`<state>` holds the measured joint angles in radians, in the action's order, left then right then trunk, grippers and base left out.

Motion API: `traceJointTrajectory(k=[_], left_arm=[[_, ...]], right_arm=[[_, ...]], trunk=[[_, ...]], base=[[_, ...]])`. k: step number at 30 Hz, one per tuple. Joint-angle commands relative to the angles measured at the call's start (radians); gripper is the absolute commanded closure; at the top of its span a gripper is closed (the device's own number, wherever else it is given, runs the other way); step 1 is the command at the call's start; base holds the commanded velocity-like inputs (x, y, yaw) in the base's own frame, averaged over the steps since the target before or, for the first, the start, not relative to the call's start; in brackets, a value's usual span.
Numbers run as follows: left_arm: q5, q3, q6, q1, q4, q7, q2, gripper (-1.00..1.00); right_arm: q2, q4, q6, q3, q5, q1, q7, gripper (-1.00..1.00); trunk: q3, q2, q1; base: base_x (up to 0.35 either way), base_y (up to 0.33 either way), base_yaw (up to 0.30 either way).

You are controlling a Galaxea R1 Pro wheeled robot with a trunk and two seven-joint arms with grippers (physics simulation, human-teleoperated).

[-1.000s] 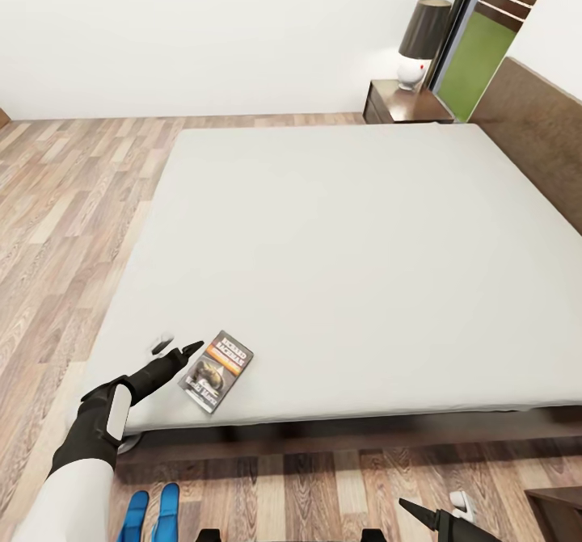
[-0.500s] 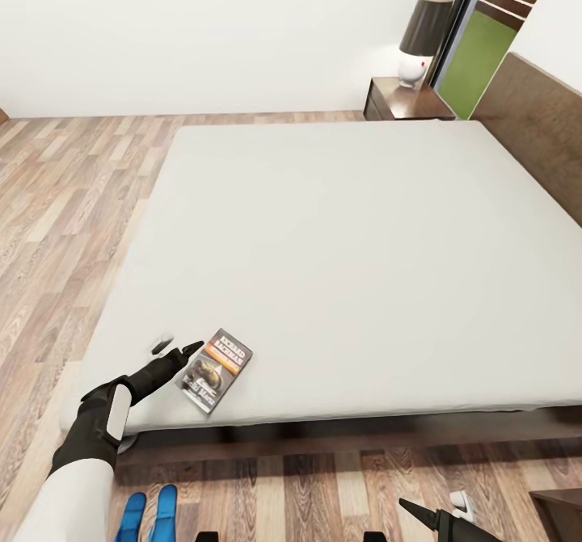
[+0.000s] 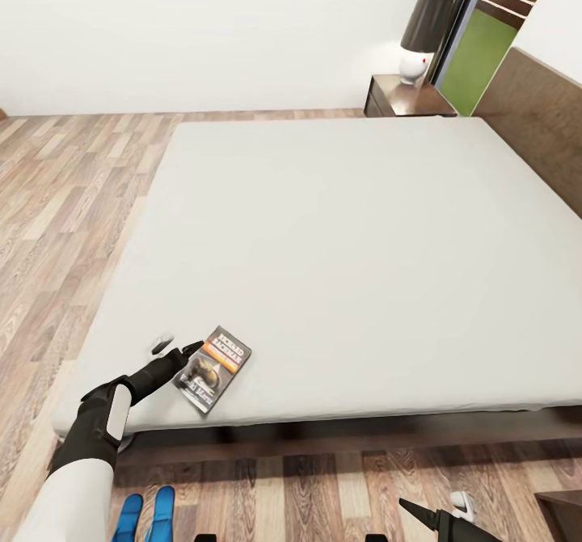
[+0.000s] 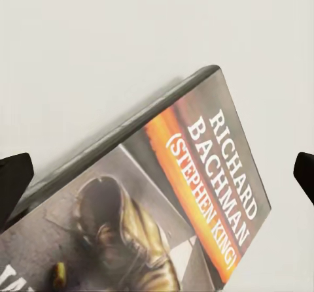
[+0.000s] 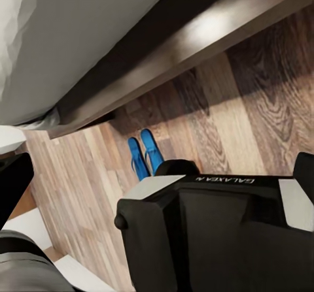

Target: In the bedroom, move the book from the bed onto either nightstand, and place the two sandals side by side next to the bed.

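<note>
one book (image 3: 213, 367), two sandals (image 3: 145, 514), one bed (image 3: 339, 251), perhaps one nightstand (image 3: 404, 98), one lamp (image 3: 422, 33)

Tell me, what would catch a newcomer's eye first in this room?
Probably the big bed with its plain grey mattress, taking up most of the head view. Near its front left corner lies a small dark book with an orange band, and the left end effector, open, reaches right beside it. On the wood floor just in front of the bed, a pair of bright blue sandals lies side by side.
</note>
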<state>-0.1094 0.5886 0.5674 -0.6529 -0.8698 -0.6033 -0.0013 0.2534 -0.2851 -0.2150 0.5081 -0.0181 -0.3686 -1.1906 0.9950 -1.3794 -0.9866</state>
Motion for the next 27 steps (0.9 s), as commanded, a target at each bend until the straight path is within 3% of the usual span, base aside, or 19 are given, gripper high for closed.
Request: traceJointTrajectory(k=[1, 9, 27], left_arm=[[-0.007, 0.002, 0.008, -0.001, 0.0, -0.001, 0.0, -1.0], [-0.007, 0.002, 0.008, -0.001, 0.001, -0.001, 0.0, -1.0], [-0.007, 0.002, 0.007, -0.001, 0.002, 0.0, -0.001, -1.0]], right_arm=[[0.0, 0.0, -0.01, 0.006, -0.002, 0.0, -0.004, -1.0], [0.0, 0.0, -0.01, 0.006, -0.002, -0.001, -0.004, -1.0], [0.0, 0.0, -0.01, 0.006, -0.002, 0.0, -0.004, -1.0]], trunk=[[0.004, -0.008, -0.004], [0.029, -0.064, -0.035], [0.029, -0.064, -0.035]], base=[[0.0, 0.0, 0.0], [0.0, 0.0, 0.0], [0.0, 0.0, 0.0]])
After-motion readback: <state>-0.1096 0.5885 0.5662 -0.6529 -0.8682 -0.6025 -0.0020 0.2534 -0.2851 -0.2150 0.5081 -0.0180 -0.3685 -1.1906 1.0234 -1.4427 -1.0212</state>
